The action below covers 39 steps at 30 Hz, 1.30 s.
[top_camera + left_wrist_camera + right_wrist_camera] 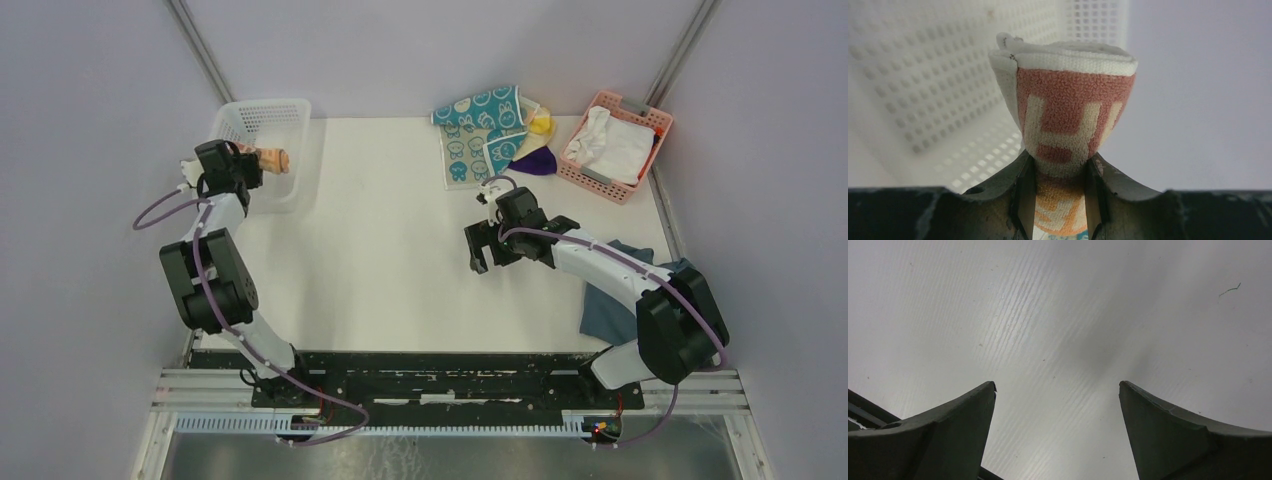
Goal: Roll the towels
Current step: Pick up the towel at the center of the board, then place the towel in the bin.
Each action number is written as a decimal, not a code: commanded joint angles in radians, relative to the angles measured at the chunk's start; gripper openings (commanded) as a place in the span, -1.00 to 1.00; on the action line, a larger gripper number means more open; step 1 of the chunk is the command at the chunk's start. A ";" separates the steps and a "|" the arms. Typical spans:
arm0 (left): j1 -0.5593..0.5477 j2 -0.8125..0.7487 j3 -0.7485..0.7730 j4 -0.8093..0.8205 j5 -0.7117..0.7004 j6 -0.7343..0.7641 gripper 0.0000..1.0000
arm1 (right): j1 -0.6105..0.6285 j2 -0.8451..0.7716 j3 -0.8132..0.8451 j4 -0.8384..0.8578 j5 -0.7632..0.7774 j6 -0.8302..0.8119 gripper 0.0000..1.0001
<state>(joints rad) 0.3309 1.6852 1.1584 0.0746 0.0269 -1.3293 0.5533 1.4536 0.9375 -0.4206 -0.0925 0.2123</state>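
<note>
A rolled peach-orange printed towel [1068, 120] is clamped between the jaws of my left gripper [1060, 170], which is shut on it. From above, that roll [272, 159] hangs over the white basket [262, 115] at the far left, with the left gripper [255, 162] beside it. Flat at the table's far edge lies a teal towel with white rabbit faces [480, 128]; a pale yellow towel [541, 122] and a deep purple towel [535, 160] peek out beside it. My right gripper [483, 247] [1058, 390] hovers open over bare table, holding nothing.
A pink basket [655, 122] holding a white cloth [612, 148] stands at the far right. A dull blue-grey cloth [612, 305] lies under the right arm near the right edge. The white basket's perforated wall [938, 80] fills the left of the left wrist view.
</note>
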 commanded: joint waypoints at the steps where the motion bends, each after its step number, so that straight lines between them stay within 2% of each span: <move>1: 0.014 0.114 0.123 -0.154 -0.010 0.079 -0.76 | -0.004 -0.020 0.001 0.023 0.040 -0.015 1.00; 6: 0.028 0.185 0.155 -0.269 0.007 0.093 -0.77 | -0.004 -0.016 0.002 0.017 0.058 -0.015 1.00; 14: 0.067 0.074 0.056 -0.441 -0.085 0.166 -0.79 | -0.003 -0.045 -0.007 0.020 0.081 -0.014 1.00; 18: 0.071 0.084 0.085 -0.518 -0.133 0.240 -0.79 | -0.002 -0.068 -0.016 0.025 0.091 -0.012 1.00; 23: 0.072 0.133 0.105 -0.571 -0.138 0.264 -0.77 | 0.006 -0.091 -0.023 0.028 0.108 -0.012 1.00; 28: 0.075 0.180 0.098 -0.568 -0.116 0.271 -0.72 | 0.016 -0.105 -0.025 0.032 0.129 -0.013 1.00; 32: 0.088 0.210 0.056 -0.507 -0.038 0.259 -0.68 | 0.023 -0.114 -0.028 0.035 0.136 -0.013 1.00; 39: 0.100 0.208 0.029 -0.486 -0.017 0.239 -0.36 | 0.029 -0.118 -0.026 0.034 0.149 -0.013 1.00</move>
<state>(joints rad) 0.4225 1.8580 1.2236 -0.4049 -0.0139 -1.1110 0.5743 1.3712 0.9173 -0.4191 0.0284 0.2066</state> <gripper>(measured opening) 0.411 0.999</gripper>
